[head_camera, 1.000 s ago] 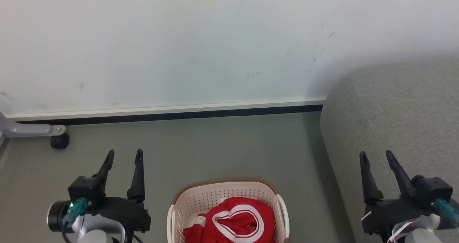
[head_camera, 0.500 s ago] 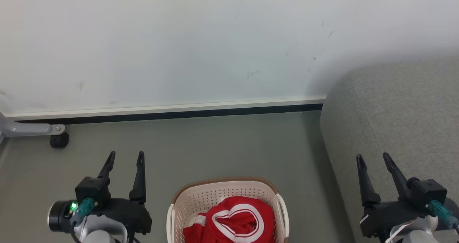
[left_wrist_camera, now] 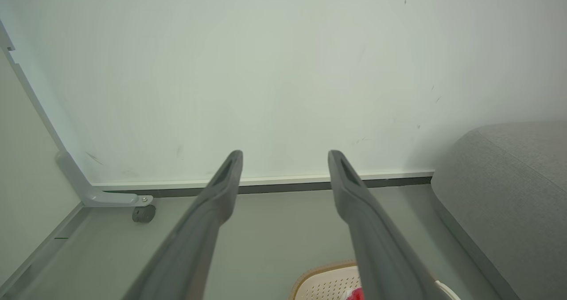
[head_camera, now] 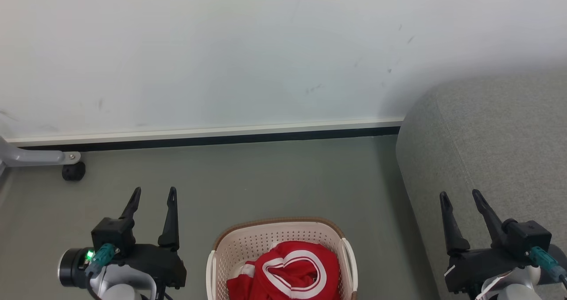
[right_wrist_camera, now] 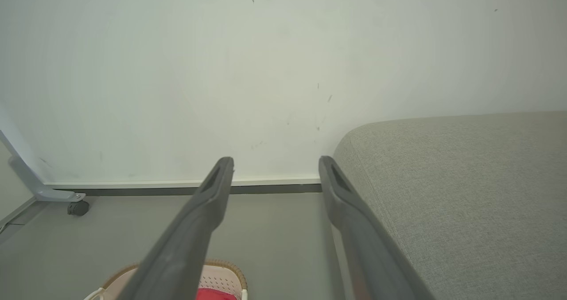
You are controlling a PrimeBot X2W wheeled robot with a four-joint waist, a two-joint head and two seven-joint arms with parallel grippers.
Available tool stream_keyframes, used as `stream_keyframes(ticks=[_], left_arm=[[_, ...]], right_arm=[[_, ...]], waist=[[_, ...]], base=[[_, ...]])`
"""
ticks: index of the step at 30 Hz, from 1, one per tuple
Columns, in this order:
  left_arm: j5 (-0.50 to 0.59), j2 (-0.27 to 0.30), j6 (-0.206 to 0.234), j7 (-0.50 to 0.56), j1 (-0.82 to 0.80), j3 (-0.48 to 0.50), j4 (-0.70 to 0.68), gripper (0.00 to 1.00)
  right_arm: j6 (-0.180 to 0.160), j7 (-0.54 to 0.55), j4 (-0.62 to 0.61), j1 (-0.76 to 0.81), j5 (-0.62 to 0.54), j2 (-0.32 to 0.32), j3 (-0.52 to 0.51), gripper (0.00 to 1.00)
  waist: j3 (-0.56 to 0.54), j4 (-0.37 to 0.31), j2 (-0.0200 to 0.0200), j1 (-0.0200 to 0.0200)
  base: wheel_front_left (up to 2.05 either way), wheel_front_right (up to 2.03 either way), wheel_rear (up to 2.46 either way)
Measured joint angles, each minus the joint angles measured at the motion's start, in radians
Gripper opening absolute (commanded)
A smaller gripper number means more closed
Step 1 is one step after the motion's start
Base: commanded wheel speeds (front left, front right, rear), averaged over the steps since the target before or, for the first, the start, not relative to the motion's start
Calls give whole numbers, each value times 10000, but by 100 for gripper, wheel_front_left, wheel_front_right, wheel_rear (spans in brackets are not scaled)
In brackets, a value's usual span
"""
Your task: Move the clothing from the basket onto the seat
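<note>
The pale wall [head_camera: 221, 47] spans the far side from 10 to 2 o'clock, and the grey-green floor [head_camera: 266, 176] runs from its skirting toward me. The grey upholstered seat [head_camera: 500, 136] bulks in at 3 o'clock, its rounded corner near the wall and its side dropping to the floor near the basket. The cream perforated basket [head_camera: 248, 247] stands on the floor at 6 o'clock, between my arms. The red clothing [head_camera: 288, 273] with white stripe trim lies bunched inside it, none of it on the part of the seat I can see. My left gripper [head_camera: 154, 190] hangs at 7 o'clock and my right gripper [head_camera: 459, 194] at 5 o'clock over the seat's edge, both with fingers spread wide and holding nothing. I judge the reach is the step in hand. I should bend until the whole basket is in sight and bring one gripper down from above onto the raised fold at the heap's middle. I should keep my fingertips off the brown rim and handles, pinch deep so the layers come together, and lift clear of the rim before swinging to 3 o'clock.
</note>
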Motion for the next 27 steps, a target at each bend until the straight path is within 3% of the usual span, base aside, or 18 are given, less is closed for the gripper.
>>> stream_keyframes(ticks=[13, 27], left_arm=[[54, -84, 2, -4, -202, 19, -426, 100], [274, -408, -94, 347, -1400, -483, -261, 100]], right_arm=[[-12, 8, -721, -315, -2, -13, -36, 100], [-180, 219, -1766, -1332, -222, -123, -50, 100]], waist=[[683, -35, 0, 1], [2359, -198, 1, 1]], base=[[0, 0, 0], [0, 0, 0]])
